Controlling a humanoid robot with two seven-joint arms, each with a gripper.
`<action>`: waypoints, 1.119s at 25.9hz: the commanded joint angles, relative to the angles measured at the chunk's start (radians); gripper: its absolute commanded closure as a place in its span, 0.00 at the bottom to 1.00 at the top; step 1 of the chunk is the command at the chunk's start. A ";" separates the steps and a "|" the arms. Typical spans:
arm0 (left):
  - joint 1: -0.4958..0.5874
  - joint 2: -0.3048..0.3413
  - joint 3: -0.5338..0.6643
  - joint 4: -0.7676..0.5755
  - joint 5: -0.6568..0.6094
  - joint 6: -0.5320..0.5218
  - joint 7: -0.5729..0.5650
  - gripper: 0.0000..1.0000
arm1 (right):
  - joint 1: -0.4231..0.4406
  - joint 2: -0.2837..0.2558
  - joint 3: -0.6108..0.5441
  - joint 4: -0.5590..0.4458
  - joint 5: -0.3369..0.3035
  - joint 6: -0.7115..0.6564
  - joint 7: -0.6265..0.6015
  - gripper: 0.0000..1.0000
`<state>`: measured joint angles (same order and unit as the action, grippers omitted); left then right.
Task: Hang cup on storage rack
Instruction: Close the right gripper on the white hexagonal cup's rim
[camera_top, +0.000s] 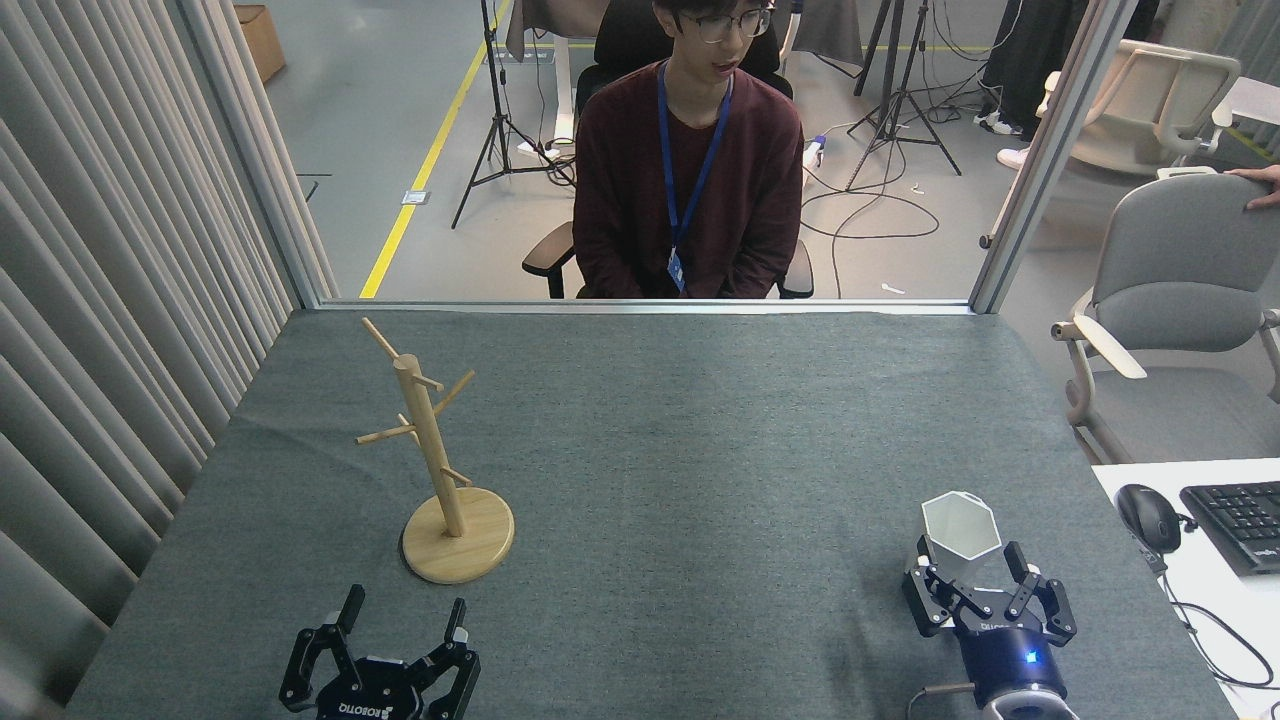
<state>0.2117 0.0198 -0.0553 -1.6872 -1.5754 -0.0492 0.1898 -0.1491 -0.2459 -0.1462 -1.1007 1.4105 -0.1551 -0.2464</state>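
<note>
So the white cup (960, 528) is seen upright on the grey table cover (700, 450) in the lower right of the frame, open mouth facing up. The right gripper (968, 572) is parked right at its near side with the jaws spread wide, one finger on either side of the cup's lower body, though real contact can't be confirmed from this angle, so nothing is counted as gripped. The storage rack (440, 470) is found well apart from it, left of centre, standing upright on its round base with all its pegs bare. Down at the bottom left edge, the left gripper (403, 618) is held open too, fingers splayed, just below the rack's base and touching nothing. Beyond the far edge of the table a person (688, 160) in a dark red top with a blue lanyard is seated. A grey chair (1170, 300) is seen at the right, and a mouse (1147, 516) and keyboard (1235, 522) are sitting on a white desk at the right edge.
</note>
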 joint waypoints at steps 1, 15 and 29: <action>0.002 0.000 0.003 -0.002 -0.002 -0.001 0.000 0.01 | -0.018 -0.001 -0.001 0.042 -0.001 -0.001 -0.010 0.02; 0.000 0.002 0.006 -0.002 -0.002 -0.003 0.000 0.01 | -0.086 -0.004 0.001 0.120 -0.001 -0.001 -0.022 0.02; -0.008 0.014 0.005 0.000 -0.002 -0.018 0.000 0.01 | -0.127 -0.006 0.007 0.206 0.002 0.038 -0.068 0.29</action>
<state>0.2076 0.0270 -0.0503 -1.6877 -1.5769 -0.0584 0.1904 -0.2761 -0.2535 -0.1407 -0.8948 1.4138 -0.1169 -0.3062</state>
